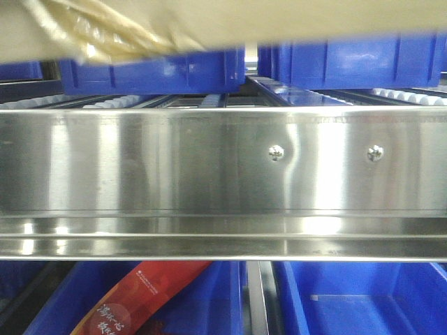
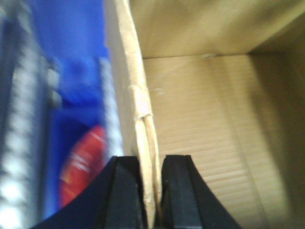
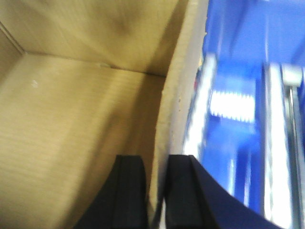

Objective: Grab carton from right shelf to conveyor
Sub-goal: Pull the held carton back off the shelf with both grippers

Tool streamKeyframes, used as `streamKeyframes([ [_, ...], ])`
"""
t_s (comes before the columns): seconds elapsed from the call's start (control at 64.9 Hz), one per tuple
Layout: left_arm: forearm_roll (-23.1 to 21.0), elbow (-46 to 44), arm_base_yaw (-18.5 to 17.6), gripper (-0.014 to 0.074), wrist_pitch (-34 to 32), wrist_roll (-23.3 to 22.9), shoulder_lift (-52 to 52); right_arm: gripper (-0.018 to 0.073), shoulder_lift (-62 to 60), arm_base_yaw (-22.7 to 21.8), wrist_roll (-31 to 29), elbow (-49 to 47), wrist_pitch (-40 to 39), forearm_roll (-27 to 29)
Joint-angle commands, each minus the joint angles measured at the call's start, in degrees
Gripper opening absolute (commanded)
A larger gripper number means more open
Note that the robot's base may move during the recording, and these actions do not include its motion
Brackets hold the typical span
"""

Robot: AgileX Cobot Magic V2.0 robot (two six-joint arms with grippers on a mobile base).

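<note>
The carton (image 1: 223,24) fills the top of the front view, brown cardboard with glossy yellowish tape (image 1: 105,31) at its left, held above the right shelf's shiny steel rail (image 1: 223,160). In the left wrist view my left gripper (image 2: 151,191) is shut on the carton's left wall (image 2: 138,100), one black finger inside the box and one outside. My right gripper (image 3: 157,191) is shut on the carton's right wall (image 3: 174,95) the same way. The carton's inside (image 2: 209,119) is bare. The conveyor is out of view.
Blue plastic bins (image 1: 154,73) sit on the white roller tracks (image 1: 405,94) behind the rail. More blue bins (image 1: 363,300) stand on the level below; one holds a red packet (image 1: 140,300). Two screw heads (image 1: 276,151) mark the rail.
</note>
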Motion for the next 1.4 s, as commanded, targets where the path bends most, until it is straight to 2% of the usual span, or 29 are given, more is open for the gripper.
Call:
streamKeyframes([
  [0.0,0.63,0.85,-1.48,-0.0015,-0.05,-0.07,-3.14,-0.0070,-5.17,-0.18,-0.75,3.86,-2.21,-1.61],
  [0.139,1.67,1.08,-1.61,-0.0015,1.01,-0.07,-4.22,-0.0070,-8.69,-0.18,-0.75,7.06,-2.21,-1.60],
  [0.463,2.18,1.08,-1.61,-0.0015,1.38,-0.07,-4.11,-0.0070,-9.63,-0.18,-0.75,7.07,-2.45,-1.60],
  [0.894,2.18,1.08,-1.61,-0.0015,-3.30,-0.07,-4.11,-0.0070,-9.63,-0.18,-0.75,7.07,-5.44,-1.60],
  [1.388,2.18,1.08,-1.61,-0.0015,-3.51,-0.07,-4.11,-0.0070,-9.63,-0.18,-0.75,7.07,-5.71,-1.60],
])
